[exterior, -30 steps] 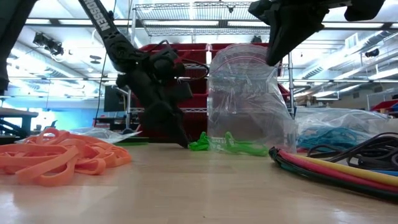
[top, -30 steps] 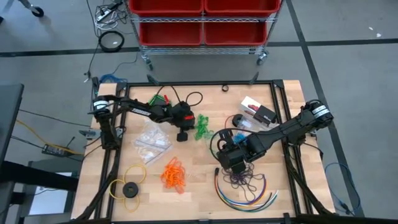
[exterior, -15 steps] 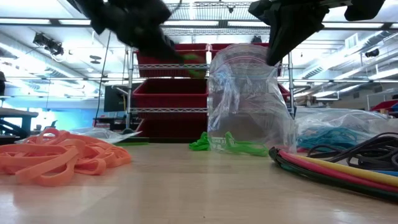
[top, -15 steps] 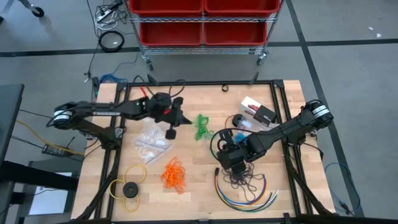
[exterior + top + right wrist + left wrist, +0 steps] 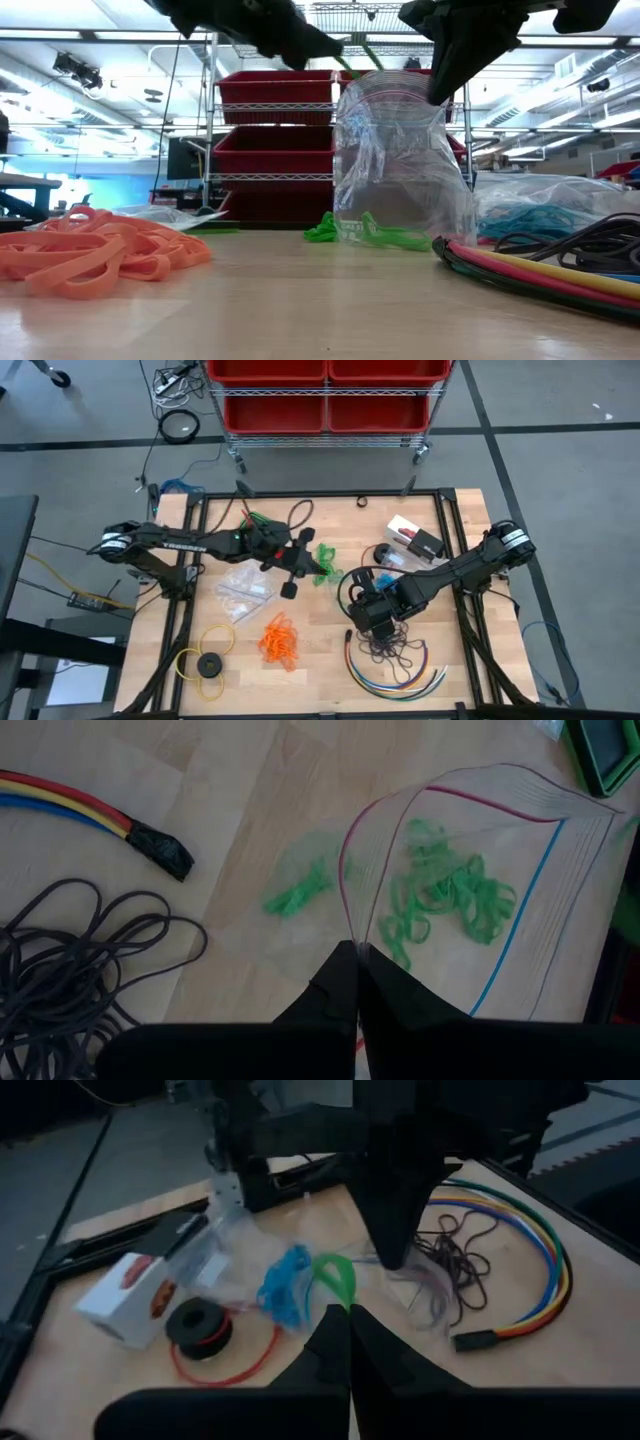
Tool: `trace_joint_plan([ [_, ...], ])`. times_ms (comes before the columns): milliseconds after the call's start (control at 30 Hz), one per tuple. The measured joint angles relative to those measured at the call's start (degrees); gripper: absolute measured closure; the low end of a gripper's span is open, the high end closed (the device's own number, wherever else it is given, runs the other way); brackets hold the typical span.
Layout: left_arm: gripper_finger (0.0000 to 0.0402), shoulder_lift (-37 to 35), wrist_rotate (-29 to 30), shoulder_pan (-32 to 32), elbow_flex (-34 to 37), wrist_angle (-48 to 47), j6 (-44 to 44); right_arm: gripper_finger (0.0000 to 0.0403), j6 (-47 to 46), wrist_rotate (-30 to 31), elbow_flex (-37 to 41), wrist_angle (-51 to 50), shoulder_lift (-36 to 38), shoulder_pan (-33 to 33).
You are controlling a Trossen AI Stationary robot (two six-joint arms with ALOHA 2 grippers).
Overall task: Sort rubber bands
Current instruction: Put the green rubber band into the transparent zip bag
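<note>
The high view looks straight down on the whole tabletop (image 5: 320, 650). The low view sits at tabletop height, facing the red bins (image 5: 270, 120) far behind. Each wrist view looks closely down past its own fingers. High and low views share the orange bands (image 5: 279, 640).

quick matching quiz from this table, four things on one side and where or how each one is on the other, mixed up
Things
1. orange rubber bands
2. left hand
3. right hand
4. dark purple rubber bands

Place or state
a. pinching the rim of the clear bag
b. right beside the multicoloured cables
c. shut on a green rubber band, raised off the table
d. loose heap near the yellow ring

Pairs: 1-d, 2-c, 3-a, 4-b
</note>
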State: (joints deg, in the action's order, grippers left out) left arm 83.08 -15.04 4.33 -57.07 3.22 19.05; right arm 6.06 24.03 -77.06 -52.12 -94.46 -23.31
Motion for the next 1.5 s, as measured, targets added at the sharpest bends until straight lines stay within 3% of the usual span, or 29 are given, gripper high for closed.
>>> trace_joint_plan([
  [367,0.0392,9.89,0.34,-2.41,-6.83,-5.56,0.2,0.0403,0.0,0.0,0.0,-0.04,-0.02,0.0],
  [733,0.0261,10.11,1.4,-3.98,-7.01,-6.66,0.17,0.0403,0.02,0.02,0.0,-0.02,-0.02,0.0],
  [933,0.0214,9.69,3.34,-3.97,-7.01,-7.12,-0.17,0.0403,0.02,0.02,0.0,-0.02,0.0,0.0],
  [1267,0.0198,1.46,15.52,-2.77,-7.01,-15.85,3.44,0.0403,-0.04,0.04,0.0,-0.14,-0.02,0.0],
  [1500,0.0198,0.29,12.21,0.47,-3.07,-22.35,0.04,0.0403,-0.16,0.06,0.01,-0.09,-0.01,0.0],
])
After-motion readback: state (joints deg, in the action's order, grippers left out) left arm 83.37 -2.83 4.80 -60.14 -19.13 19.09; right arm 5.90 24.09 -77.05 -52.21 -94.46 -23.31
